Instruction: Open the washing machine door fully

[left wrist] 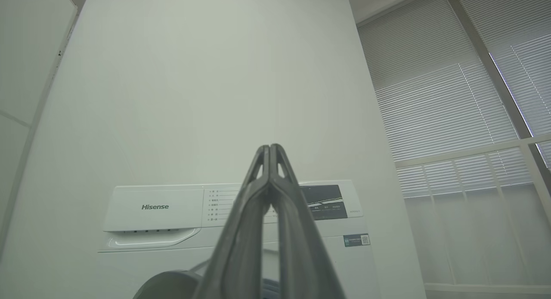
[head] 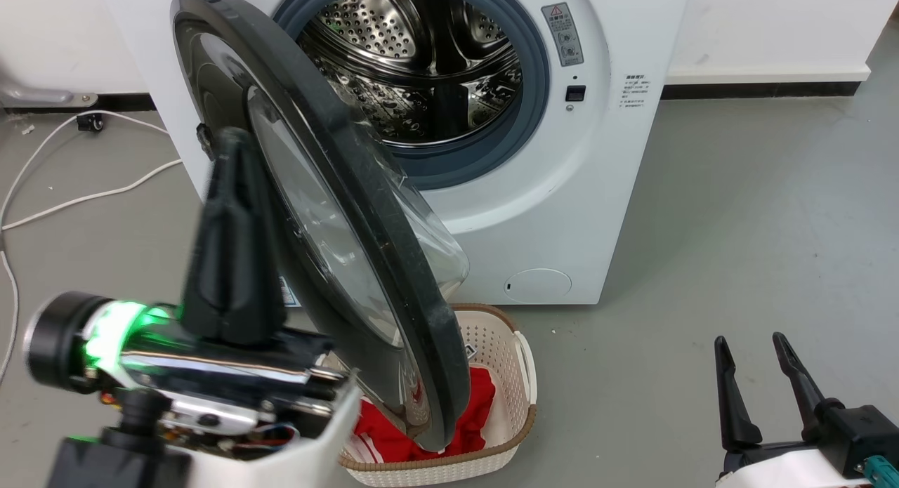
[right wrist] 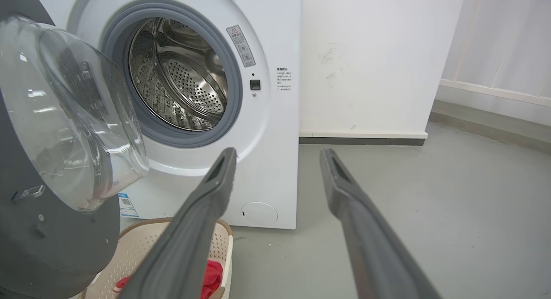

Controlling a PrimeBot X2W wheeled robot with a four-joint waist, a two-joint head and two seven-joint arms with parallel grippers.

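Observation:
The white washing machine (head: 562, 186) stands ahead with its steel drum (head: 414, 60) exposed. Its washing machine door (head: 351, 214), black-rimmed with a bulging glass bowl, is swung out on the left hinge to roughly a right angle, edge-on to me. My left gripper (head: 232, 140) is shut with nothing in it, just left of the door's outer face; whether it touches the door I cannot tell. In the left wrist view its closed fingertips (left wrist: 270, 149) point up past the control panel (left wrist: 232, 204). My right gripper (head: 753, 342) is open at the lower right, well clear of the door (right wrist: 64, 118).
A cream laundry basket (head: 523, 376) holding red cloth (head: 477, 404) sits on the floor under the door's lower edge. White cables (head: 63, 200) trail over the grey floor at the left. Open floor (head: 758, 214) lies right of the machine. A white wall (right wrist: 370, 53) stands behind.

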